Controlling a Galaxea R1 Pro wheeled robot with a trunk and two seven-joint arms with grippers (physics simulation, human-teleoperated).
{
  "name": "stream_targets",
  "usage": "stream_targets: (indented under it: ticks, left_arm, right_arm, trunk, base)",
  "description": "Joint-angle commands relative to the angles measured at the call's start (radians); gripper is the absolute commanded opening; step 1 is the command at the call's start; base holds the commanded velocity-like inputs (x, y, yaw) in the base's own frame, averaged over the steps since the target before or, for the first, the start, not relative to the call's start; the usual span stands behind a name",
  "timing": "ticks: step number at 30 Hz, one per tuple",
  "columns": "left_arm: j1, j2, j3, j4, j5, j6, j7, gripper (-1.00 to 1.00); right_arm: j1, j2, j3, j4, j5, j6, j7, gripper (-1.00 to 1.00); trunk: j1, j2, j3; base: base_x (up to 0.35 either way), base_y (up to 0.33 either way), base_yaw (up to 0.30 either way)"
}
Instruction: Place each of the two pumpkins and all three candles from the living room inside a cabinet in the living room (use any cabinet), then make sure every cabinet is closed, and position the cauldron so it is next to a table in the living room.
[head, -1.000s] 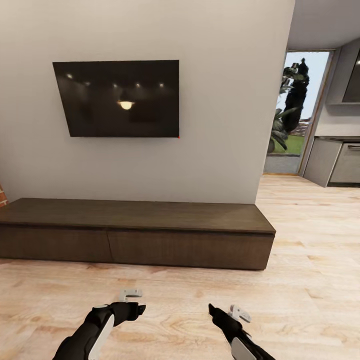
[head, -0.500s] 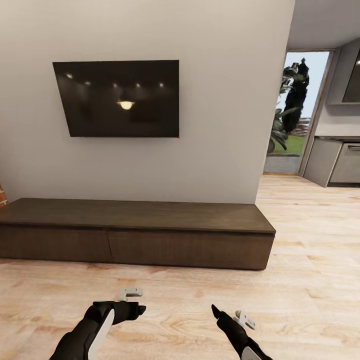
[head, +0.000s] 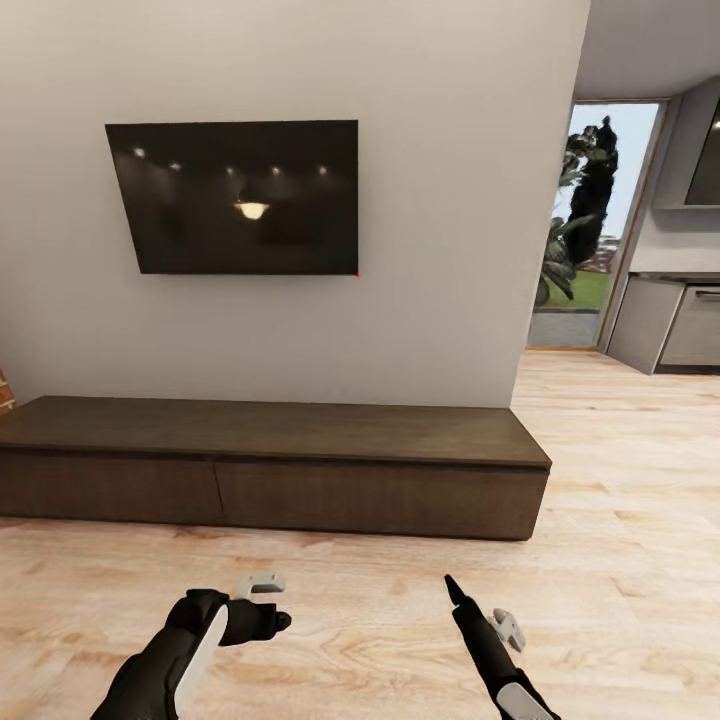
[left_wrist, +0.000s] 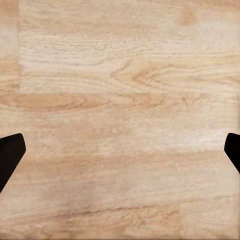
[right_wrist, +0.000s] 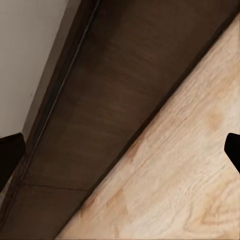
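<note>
- Cabinet (head: 275, 465) is sitting across the middle of the head frame against the wall, drawer fronts flush and shut.
- TV (head: 235, 197) is hanging in the upper left, above it.
- Left gripper (head: 268, 604) is hovering low left over the wood floor (head: 360, 610), fingers spread, holding nothing.
- Right gripper (head: 452, 588) is pointing at the cabinet from lower right, fingers spread, empty.
- Doorway (head: 590, 225) is showing at the right edge.

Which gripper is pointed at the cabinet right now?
The right gripper: its wrist view shows the cabinet front, while the left gripper faces bare floor.
</note>
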Motion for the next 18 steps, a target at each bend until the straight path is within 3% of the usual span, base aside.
stream_targets:
  ticks: [1,5,8,10,13,16,18]
  left_arm:
    - [-0.001,0.001,-0.002,-0.001,0.007,0.006,0.003,1.0]
    - [-0.001,-0.002,-0.003,-0.003,0.008,0.012,0.003,1.0]
    - [-0.001,-0.003,-0.003,-0.002,0.009,0.013,0.003,1.0]
    - [-0.001,-0.004,-0.003,-0.001,0.01,0.013,0.003,1.0]
    - [-0.001,-0.005,-0.004,0.002,0.024,0.013,0.003,1.0]
    - [-0.001,-0.005,-0.005,0.004,0.041,0.013,0.003,1.0]
    - [-0.001,-0.004,-0.005,0.004,0.048,0.013,0.003,1.0]
  right_arm:
    - [-0.001,0.0,0.004,0.0,-0.012,-0.005,0.009,1.0]
    - [-0.002,0.0,-0.011,-0.035,-0.028,0.006,0.072,1.0]
    - [-0.007,0.002,-0.011,-0.052,-0.028,-0.016,0.078,1.0]
    - [-0.01,0.002,-0.007,-0.051,-0.023,-0.088,0.062,1.0]
    - [-0.014,0.001,-0.004,-0.052,-0.011,-0.198,-0.037,1.0]
    - [-0.015,0.0,-0.006,-0.057,-0.016,-0.203,-0.076,1.0]
    - [-0.017,0.0,-0.009,-0.067,-0.022,-0.166,-0.058,1.0]
  trunk:
    - [0.0,0.0,-0.001]
    - [0.0,0.0,-0.001]
    - [0.0,0.0,-0.001]
    - [0.0,0.0,-0.001]
    - [0.0,0.0,-0.001]
    - [0.0,0.0,-0.001]
    - [0.0,0.0,-0.001]
  base:
    - [0.0,0.0,0.0]
    - [0.0,0.0,0.0]
    - [0.0,0.0,0.0]
    - [0.0,0.0,0.0]
    - [0.0,0.0,0.0]
    - [0.0,0.0,0.0]
    - [0.0,0.0,0.0]
